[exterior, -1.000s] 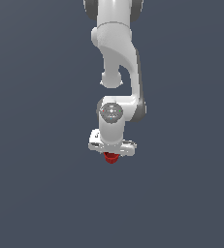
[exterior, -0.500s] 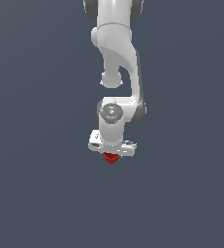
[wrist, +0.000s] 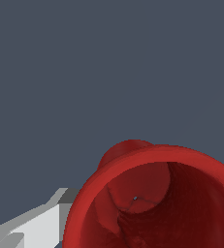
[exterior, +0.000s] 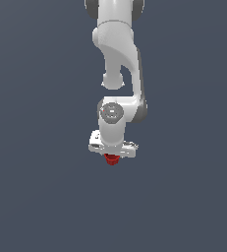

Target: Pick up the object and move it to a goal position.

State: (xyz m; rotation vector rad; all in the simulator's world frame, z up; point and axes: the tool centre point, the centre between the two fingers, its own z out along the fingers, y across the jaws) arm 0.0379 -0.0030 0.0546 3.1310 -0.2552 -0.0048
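The small red cup (exterior: 112, 159) hangs just under the white hand of my gripper (exterior: 112, 155), and only its lower part shows below the hand in the exterior view. The gripper points straight down and is shut on the cup. Nothing shows beneath the cup but the plain grey background. In the wrist view the cup (wrist: 157, 203) fills the near part of the picture with its open rim and hollow inside toward the camera. One white finger (wrist: 33, 227) lies against its outer side. The other finger is hidden.
The white arm (exterior: 117, 59) reaches down from the top of the exterior view to the wrist (exterior: 112, 112). Around it there is only a uniform dark grey surface (exterior: 36, 197). No goal marker shows.
The gripper and the red cup have moved up slightly together over the last second. The grip has not changed.
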